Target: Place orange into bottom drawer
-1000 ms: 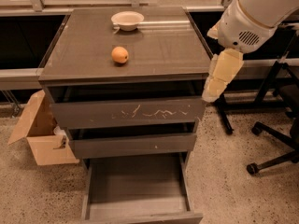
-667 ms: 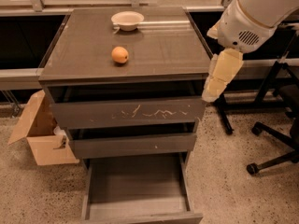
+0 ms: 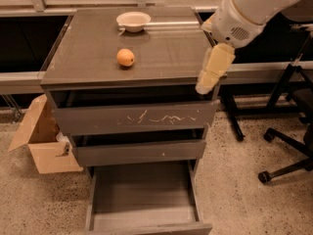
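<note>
Leftward and slightly upward movement of the gripper (image 3: 205, 84) was noted since a second ago; it now overlapped the front right corner of the cabinet top (image 3: 161, 53), where before it hung just off that corner. Nothing else had shifted.

The gripper was cream-coloured and pointed down and a little to the left from the white arm (image 3: 254, 9), which entered from the upper right. Its tip lay level with the dark gap above the top drawer (image 3: 134, 117). Whether it touched the cabinet could not be determined, nor whether it was spread or closed.

The orange (image 3: 125, 58) sat on the cabinet top, left of centre and well apart from the gripper. A shallow white bowl (image 3: 133, 21) stood behind it, near the rear edge, not touching the fruit.

The top drawer's front carried white scratches. The narrow middle drawer (image 3: 139, 152) below it was plain. The bottom drawer (image 3: 144, 192) was pulled well out toward the camera, its flat grey floor exposed.

An open cardboard box (image 3: 41, 141) stood on the speckled floor against the cabinet's left side. A black office chair (image 3: 293, 131) stood to the right, with its wheeled base in view.
</note>
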You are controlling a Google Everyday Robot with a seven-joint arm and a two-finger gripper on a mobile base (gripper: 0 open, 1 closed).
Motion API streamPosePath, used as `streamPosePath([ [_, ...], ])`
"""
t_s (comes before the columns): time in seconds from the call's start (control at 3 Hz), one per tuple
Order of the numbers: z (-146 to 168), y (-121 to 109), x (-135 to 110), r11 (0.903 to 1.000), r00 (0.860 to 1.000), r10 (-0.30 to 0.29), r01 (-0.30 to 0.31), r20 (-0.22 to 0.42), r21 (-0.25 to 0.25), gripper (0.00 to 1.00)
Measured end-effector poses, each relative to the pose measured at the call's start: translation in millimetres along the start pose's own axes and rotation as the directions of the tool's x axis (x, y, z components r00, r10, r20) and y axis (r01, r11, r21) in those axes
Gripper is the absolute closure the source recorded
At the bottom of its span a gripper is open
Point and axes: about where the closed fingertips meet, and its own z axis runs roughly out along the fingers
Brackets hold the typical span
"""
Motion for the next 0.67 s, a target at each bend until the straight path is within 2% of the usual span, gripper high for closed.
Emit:
streamPosePath([
  [0.33,29.6,-34.2,-24.9,0.9992,0.994,-0.036,0.038,0.099,-0.014,0.0],
  [0.67,63.0,-54.7,-52.5,0.9977,0.979,-0.036,0.047,0.202,-0.048,0.0],
])
